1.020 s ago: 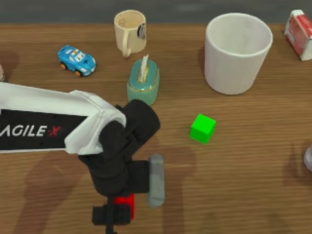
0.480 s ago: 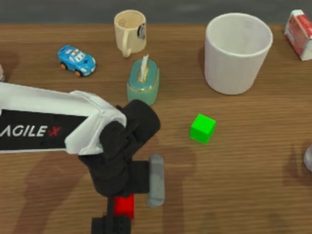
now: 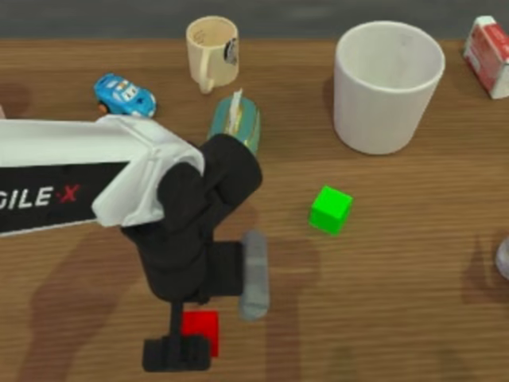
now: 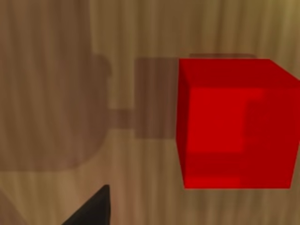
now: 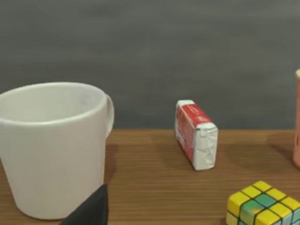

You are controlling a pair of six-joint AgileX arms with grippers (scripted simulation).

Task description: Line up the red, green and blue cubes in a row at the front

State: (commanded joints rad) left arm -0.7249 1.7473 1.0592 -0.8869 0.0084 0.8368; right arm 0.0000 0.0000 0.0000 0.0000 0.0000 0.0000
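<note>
The red cube [image 3: 202,331] rests on the wood near the table's front edge, left of centre, and fills the right half of the left wrist view [image 4: 236,124]. My left gripper [image 3: 176,354] hangs open just above it, slightly to its left and not touching it; one dark fingertip [image 4: 93,208] shows beside the cube. The green cube [image 3: 331,209] lies alone near the table's middle. The blue cube is out of view. My right arm is parked at the right edge [image 3: 503,259]; one of its fingertips [image 5: 89,208] shows, with nothing held.
A large white cup [image 3: 388,83], a cream mug [image 3: 211,49], a teal tissue holder [image 3: 238,123] and a light-blue toy car [image 3: 123,94] stand at the back. A red-and-white carton [image 3: 488,54] is back right. A puzzle cube [image 5: 262,206] sits near my right gripper.
My left gripper has let go of the red cube and risen, shifting slightly left. The cube now lies uncovered on the table. The green cube has not moved.
</note>
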